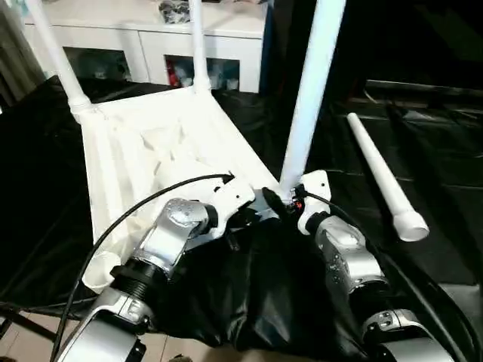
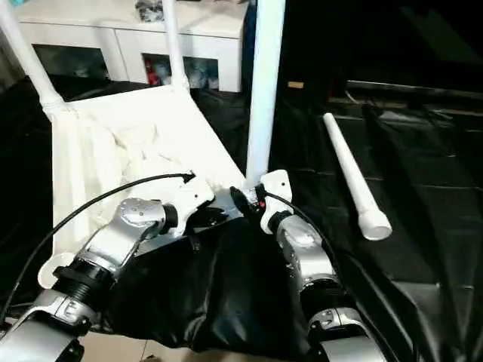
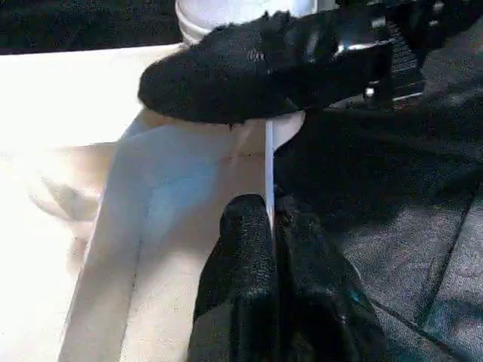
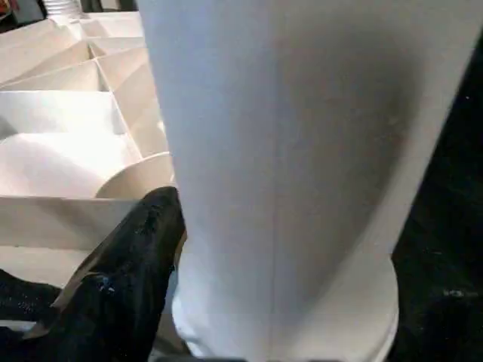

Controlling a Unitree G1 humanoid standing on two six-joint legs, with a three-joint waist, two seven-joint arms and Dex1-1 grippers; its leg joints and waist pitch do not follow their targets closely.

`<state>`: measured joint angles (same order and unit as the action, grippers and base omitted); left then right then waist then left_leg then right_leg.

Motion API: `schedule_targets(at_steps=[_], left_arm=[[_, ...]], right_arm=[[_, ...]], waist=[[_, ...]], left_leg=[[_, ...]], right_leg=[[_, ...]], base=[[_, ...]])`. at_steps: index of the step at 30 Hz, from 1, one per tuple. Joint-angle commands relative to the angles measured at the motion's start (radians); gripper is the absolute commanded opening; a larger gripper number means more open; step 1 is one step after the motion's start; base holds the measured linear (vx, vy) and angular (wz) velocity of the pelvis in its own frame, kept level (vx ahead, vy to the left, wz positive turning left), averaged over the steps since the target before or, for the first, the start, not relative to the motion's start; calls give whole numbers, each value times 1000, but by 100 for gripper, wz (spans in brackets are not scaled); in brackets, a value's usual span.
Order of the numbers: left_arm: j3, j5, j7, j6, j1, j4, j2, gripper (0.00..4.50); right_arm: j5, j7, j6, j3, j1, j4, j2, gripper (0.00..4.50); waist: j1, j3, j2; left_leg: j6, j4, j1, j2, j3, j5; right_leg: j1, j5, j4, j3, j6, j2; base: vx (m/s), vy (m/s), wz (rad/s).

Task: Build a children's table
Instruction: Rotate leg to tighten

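Observation:
The children's table top [image 1: 151, 143] lies upside down on the black-covered work table. Three white legs stand upright in its corner sockets: one far left [image 1: 56, 53], one far middle [image 1: 198, 45] and a near right one [image 1: 313, 83]. A fourth leg [image 1: 381, 177] lies loose on the black cover to the right. My left gripper [image 1: 262, 205] is at the top's near right corner, shut on the thin white rim [image 3: 269, 151]. My right gripper [image 1: 291, 197] sits at the base of the near right leg [image 4: 302, 151], which stands in front of its wrist camera.
A white cabinet [image 1: 151, 30] stands behind the work table. The black cover [image 1: 430, 121] spreads wide to the right and hangs over the near edge [image 1: 249, 302]. A black cable [image 1: 113, 226] arcs over my left forearm. Pale floor [image 1: 23, 347] shows at the lower left.

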<state>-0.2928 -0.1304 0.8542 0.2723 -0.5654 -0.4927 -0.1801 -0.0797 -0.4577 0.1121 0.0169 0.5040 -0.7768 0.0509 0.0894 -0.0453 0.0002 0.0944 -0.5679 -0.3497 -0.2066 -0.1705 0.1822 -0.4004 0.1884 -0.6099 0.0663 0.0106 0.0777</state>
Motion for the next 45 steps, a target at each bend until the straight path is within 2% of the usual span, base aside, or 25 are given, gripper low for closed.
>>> schedule_targets(at_steps=[1, 3, 4, 7, 11, 13, 15, 17, 21, 23, 25, 28, 31, 32, 33, 35, 37, 38, 39, 40, 42, 43, 44, 45], left_arm=[[-42, 63, 74, -68, 6, 43, 27, 0], [-44, 76, 127, -73, 7, 51, 2, 0], [-44, 76, 127, -73, 7, 51, 2, 0], [-44, 91, 195, -82, 1, 45, -31, 0], [-43, 109, 289, -87, 0, 49, -70, 0], [-43, 118, 322, -92, -1, 50, -84, 0], [-46, 130, 367, -92, -1, 55, -106, 0], [-49, 136, 407, -91, -2, 56, -130, 0], [-51, 143, 458, -96, -1, 57, -163, 0], [-50, 141, 484, -97, -3, 54, -179, 0], [-48, 138, 490, -102, -4, 48, -186, 0], [-45, 142, 485, -101, -5, 44, -186, 0], [-34, 137, 430, -106, -2, 30, -165, 0], [-26, 131, 390, -103, -3, 25, -149, 0], [-20, 125, 351, -92, -6, 21, -132, 0], [-10, 114, 301, -81, -12, 12, -112, 0], [13, 93, 182, -66, -31, -16, -62, 0], [13, 93, 182, -66, -31, -16, -62, 0], [17, 82, 131, -54, -38, -26, -39, 0], [18, 57, 36, -26, -44, -39, 3, 0], [18, 45, -17, -9, -45, -45, 27, 0], [19, 43, -26, -7, -44, -46, 30, 0], [20, 33, -68, 1, -41, -48, 53, 0], [19, 28, -86, -1, -40, -51, 64, 0]], right_arm=[[15, -95, -17, 69, -2, -19, -9, 387], [-2, -213, -13, 84, -9, 9, 33, 387], [-2, -213, -13, 84, -9, 9, 33, 387], [-12, -398, -6, 131, -38, 63, 101, 387], [-38, -583, -28, 173, -68, 129, 170, 387], [-46, -647, -32, 185, -74, 145, 192, 387], [-55, -715, -42, 197, -75, 158, 215, 387], [-62, -774, -51, 209, -74, 170, 237, 361], [-66, -832, -53, 221, -68, 181, 262, 343], [-69, -857, -63, 221, -62, 181, 268, 323], [-71, -873, -74, 224, -60, 182, 269, 300], [-73, -877, -74, 226, -62, 184, 269, 285], [-85, -821, -85, 198, -69, 180, 244, 281], [-83, -768, -84, 180, -70, 169, 227, 279], [-81, -712, -73, 161, -69, 154, 208, 278], [-78, -641, -67, 140, -67, 135, 186, 278], [-52, -453, -50, 97, -55, 76, 133, 277], [-52, -453, -50, 97, -55, 76, 133, 277], [-41, -347, -45, 75, -49, 47, 105, 277], [-41, -181, -34, 29, -44, 10, 48, 277], [-36, -88, -42, 8, -42, -3, 17, 277], [-33, -73, -45, 5, -42, -5, 12, 277], [-20, -10, -39, -1, -43, -12, -16, 277], [-7, 10, -36, 7, -45, -12, -28, 277]], waist=[[1, 54, -4], [2, 56, -5], [5, 57, -5], [7, 58, -5], [14, 55, -12], [19, 55, -9], [23, 55, -16], [25, 56, -14], [30, 57, -14], [31, 56, -22], [32, 55, -17], [33, 56, -19], [34, 56, -20], [34, 55, -29], [34, 54, -28], [30, 52, -28], [23, 48, -31], [22, 50, -32], [20, 50, -30], [16, 50, -26], [12, 51, -25], [9, 51, -27], [9, 51, -22], [8, 52, -23]], left_leg=[[-38, 66, -5, -18, 1, 229], [-48, 63, -7, -18, 0, 214], [-56, 61, -5, -19, -1, 208], [-73, 58, -5, -19, -3, 185], [-82, 60, -6, -22, -3, 196], [-82, 59, -5, -23, -4, 195], [-82, 59, -6, -23, -3, 191], [-83, 57, -6, -25, -4, 182], [-83, 57, -3, -27, -4, 172], [-83, 57, -5, -26, -4, 163], [-80, 57, -3, -27, -5, 167], [-75, 57, -3, -27, -5, 163], [-74, 56, -3, -26, -5, 159], [-73, 57, -5, -26, -5, 157], [-68, 58, -4, -26, -4, 159], [-53, 61, -4, -23, -2, 175], [-37, 65, -4, -21, -1, 196], [-32, 65, -7, -20, 1, 195], [-27, 66, -3, -21, 1, 199], [-19, 65, -1, -20, -1, 192], [-10, 67, -3, -19, 2, 196], [-11, 67, -4, -19, 1, 193], [-17, 65, -3, -18, 1, 200], [-23, 64, -3, -18, 0, 198]], right_leg=[[45, 271, 87, -44, 173, 61], [48, 244, 84, -44, 184, 61], [47, 224, 82, -44, 191, 60], [50, 165, 76, -44, 213, 58], [52, 184, 76, -43, 216, 59], [52, 193, 76, -43, 217, 60], [53, 201, 74, -43, 215, 60], [51, 197, 73, -43, 218, 61], [49, 178, 69, -42, 226, 62], [52, 174, 68, -42, 229, 62], [49, 181, 69, -42, 229, 62], [50, 171, 67, -43, 231, 63], [50, 170, 67, -43, 230, 63], [51, 177, 67, -43, 225, 64], [49, 189, 68, -44, 221, 66], [50, 246, 75, -43, 205, 68], [48, 326, 84, -43, 173, 68], [51, 343, 84, -42, 163, 69], [47, 360, 88, -42, 153, 69], [43, 349, 87, -45, 154, 68], [46, 354, 88, -43, 152, 67], [46, 349, 88, -43, 150, 67], [45, 341, 89, -43, 152, 66], [44, 318, 89, -45, 155, 65]], base=[[0, 0, 0], [0, 0, 0], [0, 0, 0], [0, 0, 0], [0, 0, 0], [0, 0, 0], [0, 0, 0], [0, 0, 0], [0, 0, 0], [0, 0, 0], [0, 0, 0], [0, 0, 0], [0, 0, 0], [0, 0, 0], [0, 0, 0], [0, 0, 0], [0, 0, 0], [0, 0, 0], [0, 0, 0], [0, 0, 0], [0, 0, 0], [0, 0, 0], [0, 0, 0], [0, 0, 0]])
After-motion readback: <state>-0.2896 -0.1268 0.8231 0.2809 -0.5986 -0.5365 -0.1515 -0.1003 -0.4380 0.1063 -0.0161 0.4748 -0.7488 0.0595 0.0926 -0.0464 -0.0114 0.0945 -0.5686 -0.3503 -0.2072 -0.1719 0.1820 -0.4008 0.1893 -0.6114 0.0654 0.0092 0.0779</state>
